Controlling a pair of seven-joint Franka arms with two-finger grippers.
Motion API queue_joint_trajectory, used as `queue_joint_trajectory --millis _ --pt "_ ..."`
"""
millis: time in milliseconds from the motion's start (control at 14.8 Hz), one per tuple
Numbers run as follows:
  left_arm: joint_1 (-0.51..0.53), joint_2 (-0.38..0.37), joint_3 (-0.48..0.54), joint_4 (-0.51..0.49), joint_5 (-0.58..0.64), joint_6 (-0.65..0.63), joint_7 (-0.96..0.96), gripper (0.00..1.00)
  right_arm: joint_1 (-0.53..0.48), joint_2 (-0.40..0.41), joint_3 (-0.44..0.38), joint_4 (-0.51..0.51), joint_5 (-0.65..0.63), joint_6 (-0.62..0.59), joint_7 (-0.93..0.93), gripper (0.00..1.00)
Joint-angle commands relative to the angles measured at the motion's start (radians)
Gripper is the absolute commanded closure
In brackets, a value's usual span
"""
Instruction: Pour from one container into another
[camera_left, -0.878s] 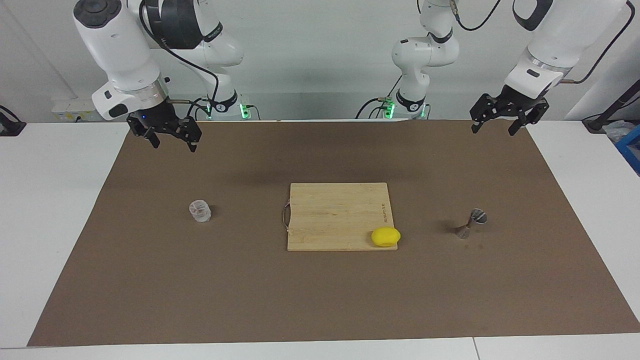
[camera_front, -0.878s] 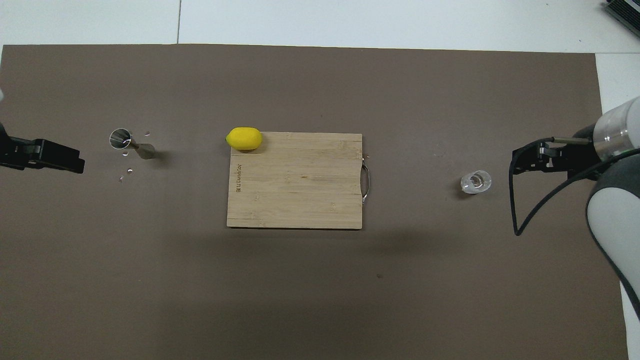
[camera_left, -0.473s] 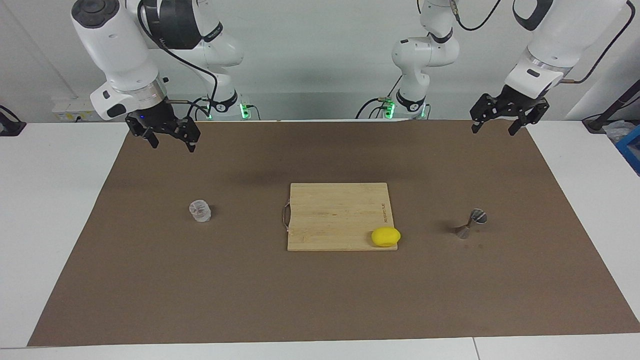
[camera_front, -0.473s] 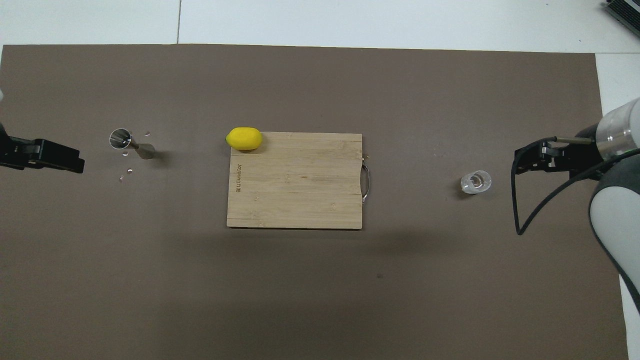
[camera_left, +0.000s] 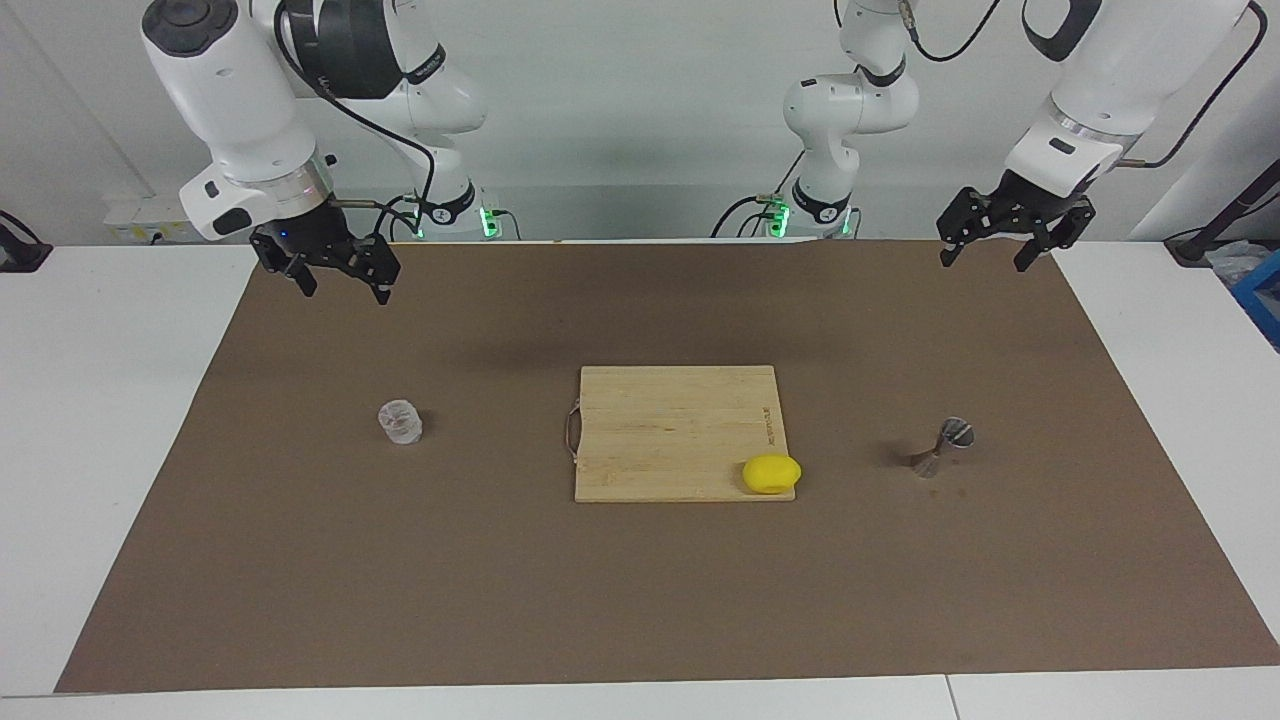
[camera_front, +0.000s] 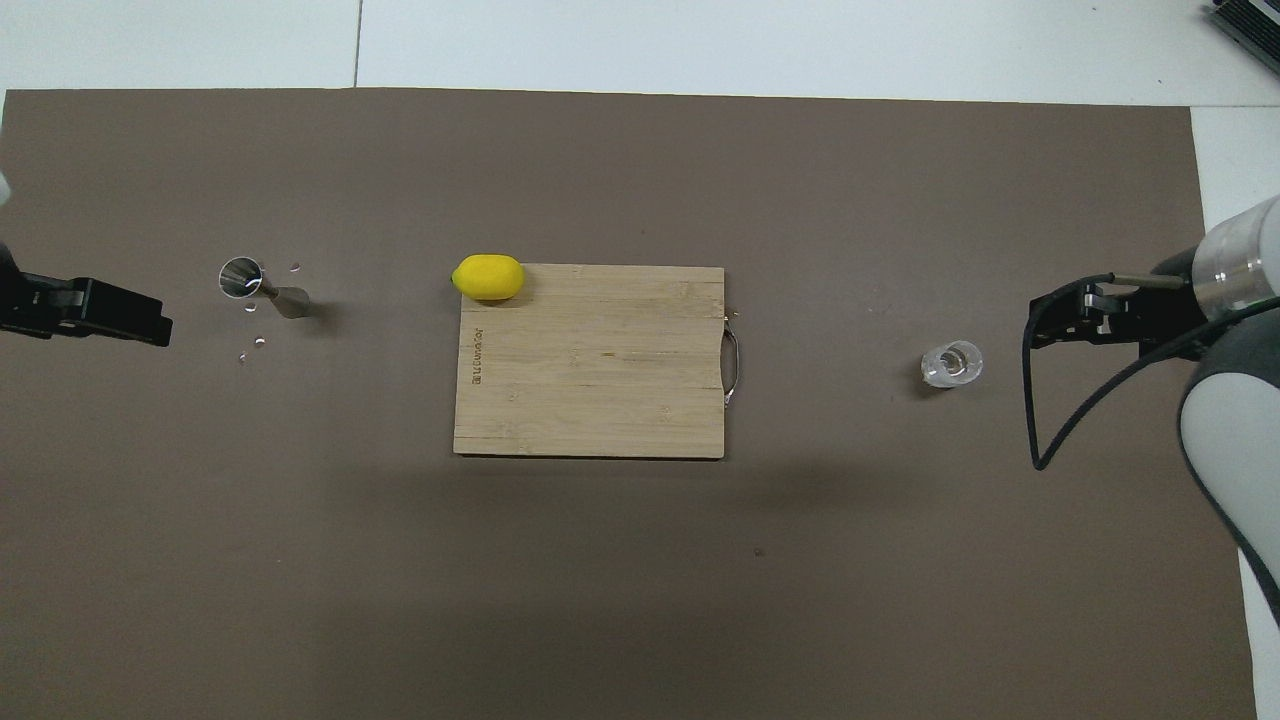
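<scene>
The clear faceted glass tumbler stands on the brown mat toward the right arm's end. Toward the left arm's end stands the silver hourglass jigger, with a few small droplets on the mat around it. My right gripper hangs open in the air over the mat at its own end, apart from the tumbler and holding nothing. My left gripper hangs open and empty over the mat at its end, well clear of the jigger.
A wooden cutting board with a metal handle lies in the middle of the mat. A yellow lemon sits on the board's corner farthest from the robots, toward the jigger. White table surrounds the brown mat.
Both grippers have hardly moved. Tumbler, jigger, board and lemon have not moved.
</scene>
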Motion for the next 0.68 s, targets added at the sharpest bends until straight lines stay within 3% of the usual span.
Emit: queue_joint_trajectory --millis 0,338,608 --pt "-0.018 0.006 0.011 -0.015 0.009 0.023 0.009 0.0 -0.012 -0.013 0.005 -0.006 0.001 -0.014 -0.022 0.0" --pt "0.03 0.081 0.039 0.005 -0.066 -0.061 0.005 0.0 -0.012 -0.013 0.004 -0.006 0.001 -0.014 -0.022 0.0" --pt "0.056 0.162 0.186 0.005 -0.209 -0.083 -0.049 0.0 -0.012 -0.013 0.004 -0.006 0.001 -0.014 -0.021 0.0"
